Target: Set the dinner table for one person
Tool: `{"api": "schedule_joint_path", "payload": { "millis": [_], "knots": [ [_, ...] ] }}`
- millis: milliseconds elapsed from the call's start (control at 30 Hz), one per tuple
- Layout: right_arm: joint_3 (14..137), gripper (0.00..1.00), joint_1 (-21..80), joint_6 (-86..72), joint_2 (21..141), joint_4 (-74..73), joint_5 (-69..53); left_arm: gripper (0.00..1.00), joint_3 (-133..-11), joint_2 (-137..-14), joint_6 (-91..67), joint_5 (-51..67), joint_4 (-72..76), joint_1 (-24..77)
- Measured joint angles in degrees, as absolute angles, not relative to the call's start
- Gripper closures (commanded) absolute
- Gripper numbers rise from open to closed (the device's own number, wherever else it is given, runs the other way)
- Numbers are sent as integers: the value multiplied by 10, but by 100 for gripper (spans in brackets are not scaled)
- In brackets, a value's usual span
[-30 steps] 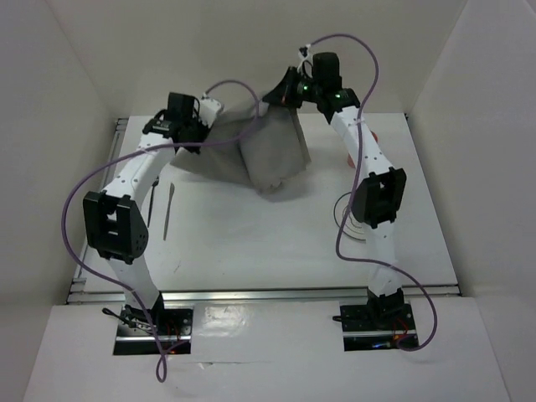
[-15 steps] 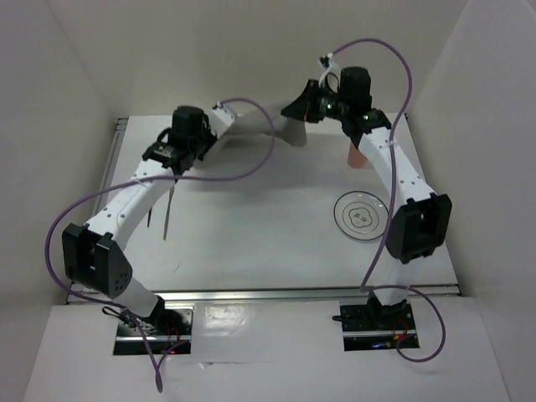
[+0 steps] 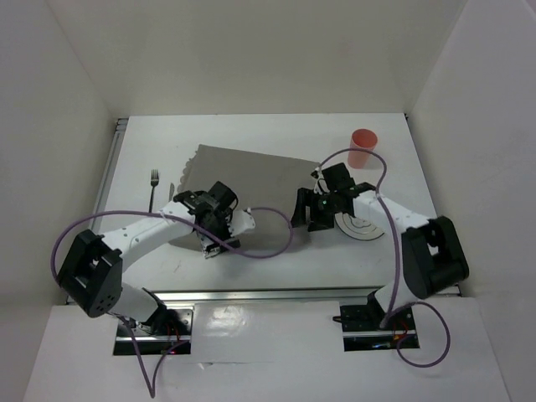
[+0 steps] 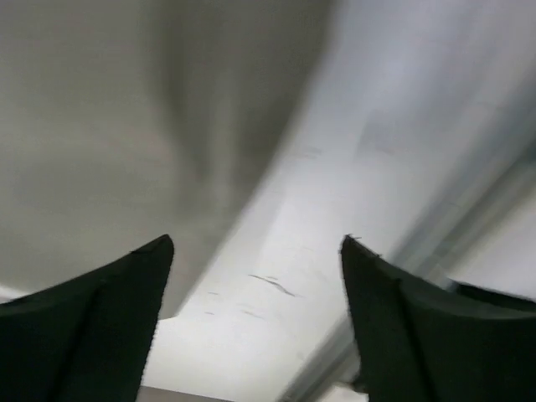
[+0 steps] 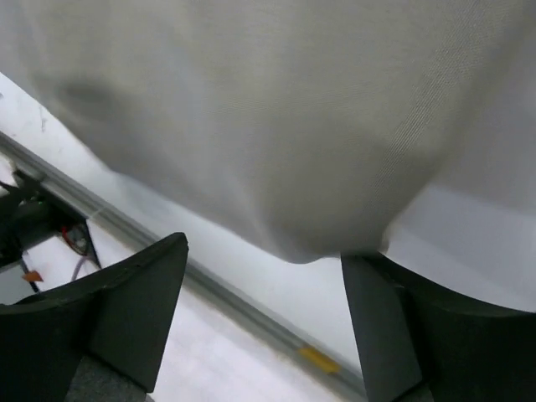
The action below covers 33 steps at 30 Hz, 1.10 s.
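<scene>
Placemat (image 3: pixel 260 180), grey cloth, flat on dinner table (image 3: pixel 268 130), slightly skewed, roughly mid-table. Dinner table white and matte, under everything in view, bordered at near edge by metal rail (image 3: pixel 268 293).

Left gripper (image 3: pixel 211 244) low over near left corner of placemat, pointing toward near edge. Fingers (image 4: pixel 109 318) spread wide in left wrist view, nothing between them. Blurred grey cloth at upper left there, bare white tabletop in the gap, rail at lower right.

Right gripper (image 3: pixel 303 216) low at near right side of placemat, just beside plate (image 3: pixel 366 228). Fingers (image 5: pixel 126 310) likewise spread wide, nothing held. Placemat fills upper part of right wrist view, its near corner just above one fingertip; contact with that finger not clear.

Plate clear with dark ring pattern, on table right of placemat, partly covered by right arm. Red cup (image 3: pixel 363 144) upright at far right, well apart from plate. Fork (image 3: pixel 153 188) on table left of placemat, prongs toward far side.
</scene>
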State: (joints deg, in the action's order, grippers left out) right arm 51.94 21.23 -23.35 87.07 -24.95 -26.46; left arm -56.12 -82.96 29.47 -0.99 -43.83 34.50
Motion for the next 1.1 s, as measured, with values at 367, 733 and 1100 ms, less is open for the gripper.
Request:
{"api": "schedule_joint_path", "payload": {
  "millis": [367,733,1100],
  "knots": [
    [426,9,256,-390,637,-340,-185,1,-606,-749,251,41,-543,224],
    [349,7,265,-462,702,-284,-161,11,-618,-931,177,-30,-448,-16],
    [323,100,260,-479,774,-194,-183,100,-618,-960,163,2,-436,-10]
  ]
}}
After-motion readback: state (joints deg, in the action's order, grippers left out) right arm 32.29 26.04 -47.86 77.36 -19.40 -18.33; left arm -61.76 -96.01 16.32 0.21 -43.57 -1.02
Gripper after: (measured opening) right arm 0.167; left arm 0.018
